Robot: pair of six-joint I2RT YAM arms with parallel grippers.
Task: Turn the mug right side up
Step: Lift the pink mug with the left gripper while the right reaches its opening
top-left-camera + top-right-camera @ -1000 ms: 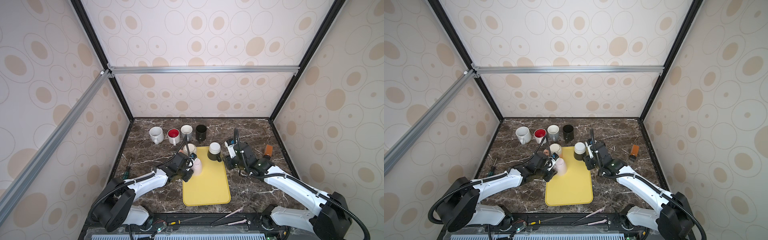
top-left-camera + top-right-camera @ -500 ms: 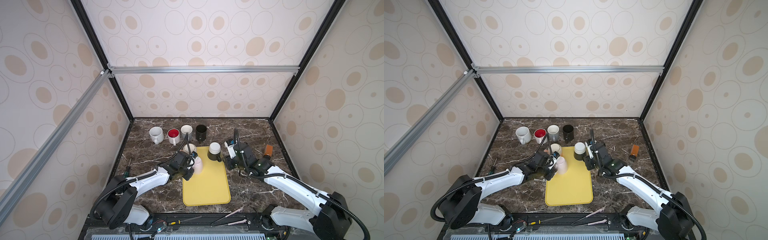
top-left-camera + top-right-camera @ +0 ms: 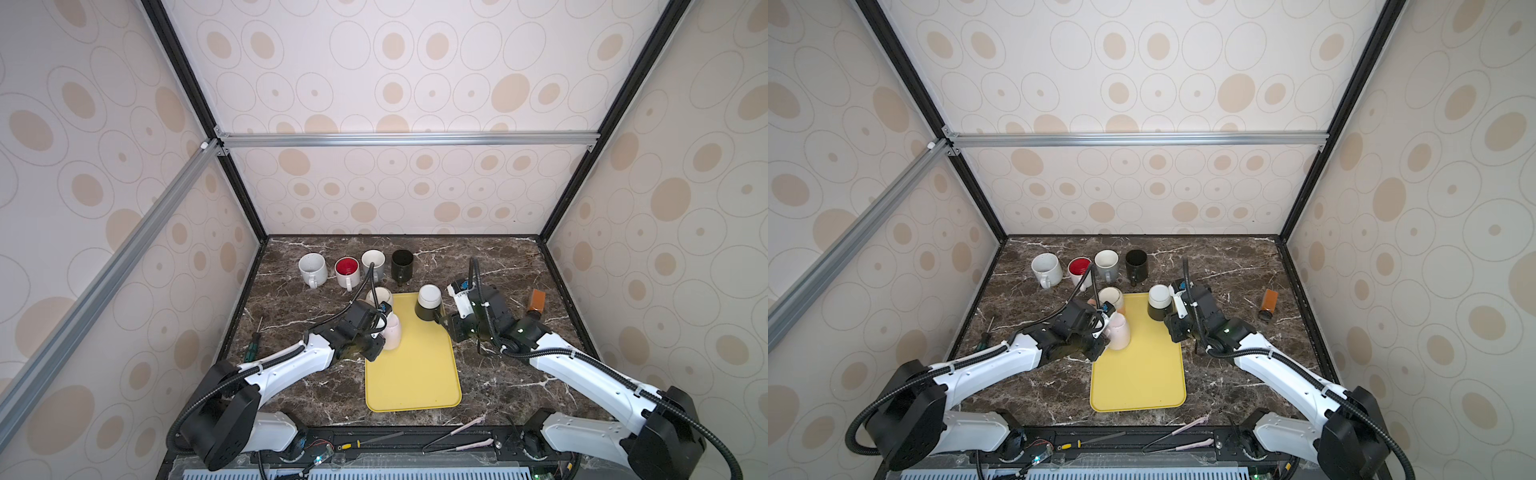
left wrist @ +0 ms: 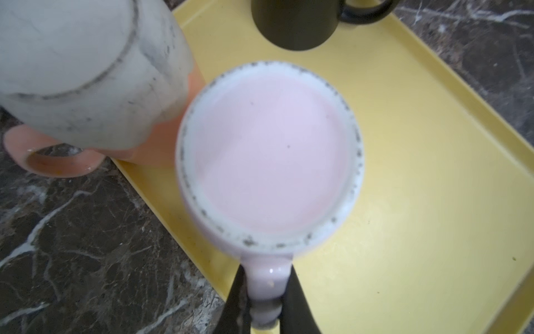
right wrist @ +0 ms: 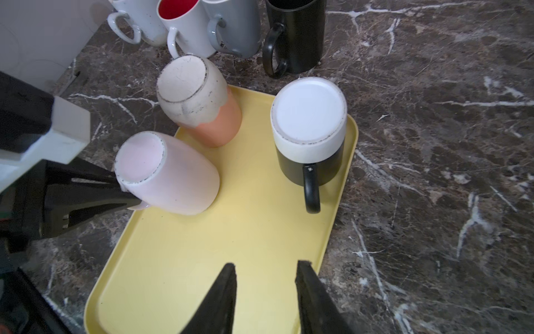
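Seven mugs, one tray, one bottle

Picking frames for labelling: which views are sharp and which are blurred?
Left wrist view: the pink mug, very close, is soft, its rim speckles smeared. Right wrist view: that mug and the yellow tray crisp. Both top views: even light, no glare, everything small but sharp.

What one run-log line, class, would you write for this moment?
left gripper: shut on pink mug handle | pink mug: upside down on tray | right gripper: open, empty | task: not done
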